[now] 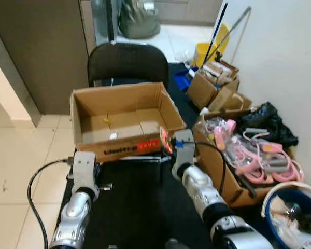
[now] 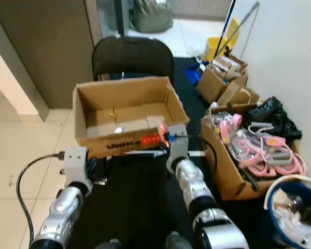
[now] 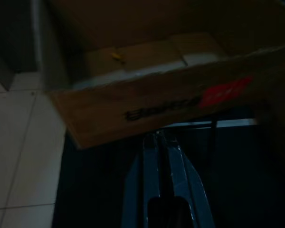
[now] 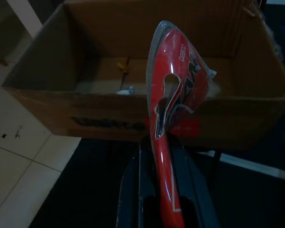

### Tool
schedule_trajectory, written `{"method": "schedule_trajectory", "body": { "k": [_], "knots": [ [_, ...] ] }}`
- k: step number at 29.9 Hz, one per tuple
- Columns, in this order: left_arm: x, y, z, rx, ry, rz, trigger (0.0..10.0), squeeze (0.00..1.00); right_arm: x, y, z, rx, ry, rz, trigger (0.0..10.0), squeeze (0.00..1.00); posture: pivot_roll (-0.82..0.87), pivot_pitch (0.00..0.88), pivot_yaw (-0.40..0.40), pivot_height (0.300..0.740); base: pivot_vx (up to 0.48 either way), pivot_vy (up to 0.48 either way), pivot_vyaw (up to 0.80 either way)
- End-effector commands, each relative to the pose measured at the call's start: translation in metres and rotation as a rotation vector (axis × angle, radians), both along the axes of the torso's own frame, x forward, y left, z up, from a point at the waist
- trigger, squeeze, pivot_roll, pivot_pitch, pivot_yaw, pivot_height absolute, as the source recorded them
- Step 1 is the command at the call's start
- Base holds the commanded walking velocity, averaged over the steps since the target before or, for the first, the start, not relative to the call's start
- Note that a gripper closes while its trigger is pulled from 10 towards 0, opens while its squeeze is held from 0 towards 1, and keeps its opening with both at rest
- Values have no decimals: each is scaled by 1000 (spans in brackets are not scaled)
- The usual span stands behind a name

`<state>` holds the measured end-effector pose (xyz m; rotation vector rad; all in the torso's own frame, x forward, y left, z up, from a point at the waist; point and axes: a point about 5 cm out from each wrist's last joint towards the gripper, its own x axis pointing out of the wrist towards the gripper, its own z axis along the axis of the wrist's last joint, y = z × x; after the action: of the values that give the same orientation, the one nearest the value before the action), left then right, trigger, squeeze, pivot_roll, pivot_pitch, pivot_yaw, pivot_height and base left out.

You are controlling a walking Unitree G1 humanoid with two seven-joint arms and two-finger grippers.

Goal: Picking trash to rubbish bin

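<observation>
The open cardboard box [image 1: 122,120] has loads of room inside, just two tiny scraps [image 1: 112,136] on its floor. Its front wall [image 1: 125,148] blocks both claws head-on. A crammed pink-stuff carton [image 1: 249,155] crowds the right side.

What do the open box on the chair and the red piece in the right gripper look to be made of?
Box: brown corrugated cardboard, matte, with folded flaps and a printed front wall. Red piece, pinched in the right gripper: probably thin glossy plastic packaging, given its shiny highlights, clear rim and punched hanging hole; foil cannot be ruled out.
</observation>
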<state>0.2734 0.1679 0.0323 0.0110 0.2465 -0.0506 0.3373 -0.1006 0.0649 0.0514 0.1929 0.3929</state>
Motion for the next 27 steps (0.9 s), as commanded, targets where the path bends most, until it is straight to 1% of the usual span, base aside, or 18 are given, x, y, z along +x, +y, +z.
{"method": "schedule_trajectory", "body": {
  "k": [1,8,13,16,19,27],
  "knots": [
    [-1,-4,-3,3,11,-27,10000,0,-2,1,-5,-21,24,11,10000,0,61,114,-50,740,345,0,0],
    [2,-7,1,26,-7,-63,10000,0,0,7,-1,-39,12,42,10000,0,58,103,-51,740,343,0,0],
    [7,-6,9,27,-44,-55,10000,0,3,13,3,-43,-2,61,10000,0,64,89,-57,740,341,0,0],
    [7,-6,10,26,-46,-54,10000,0,3,14,4,-44,-3,65,10000,0,64,89,-57,740,339,0,0],
    [6,-4,12,21,-58,-38,10000,0,2,18,3,-46,-3,81,10000,0,68,81,-63,740,341,0,0],
    [7,-2,15,17,-73,-20,10000,0,2,20,3,-48,-2,90,10000,0,73,75,-70,740,340,0,0]
  ]
}}
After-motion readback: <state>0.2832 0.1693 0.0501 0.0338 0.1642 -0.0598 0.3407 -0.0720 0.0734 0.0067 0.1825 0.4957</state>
